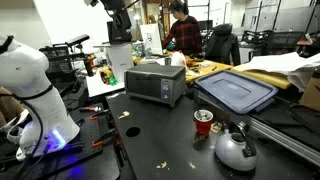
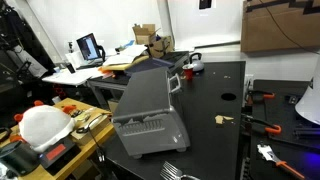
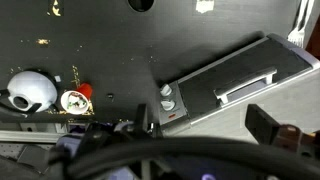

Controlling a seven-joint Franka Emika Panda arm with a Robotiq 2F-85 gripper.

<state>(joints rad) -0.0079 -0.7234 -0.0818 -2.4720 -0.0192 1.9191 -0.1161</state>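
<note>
A silver toaster oven [image 1: 155, 82] stands on the black table [image 1: 170, 140]. It shows in both exterior views [image 2: 150, 112]. In the wrist view it lies below me, with its knobs and door handle visible [image 3: 230, 80]. My gripper [image 3: 205, 120] is open and empty, high above the table and the oven. In both exterior views only its lower part shows at the top edge [image 1: 118, 8] [image 2: 205, 4]. A white kettle [image 1: 235, 148] [image 3: 30, 90] and a red cup [image 1: 203, 120] [image 3: 75, 100] stand on the table beside the oven.
A blue bin lid [image 1: 236, 90] lies past the cup. A white rounded device with a blue light [image 1: 30, 95] stands at the table's edge. Small scraps [image 1: 131, 130] lie on the table. A person [image 1: 182, 30] stands at cluttered desks behind.
</note>
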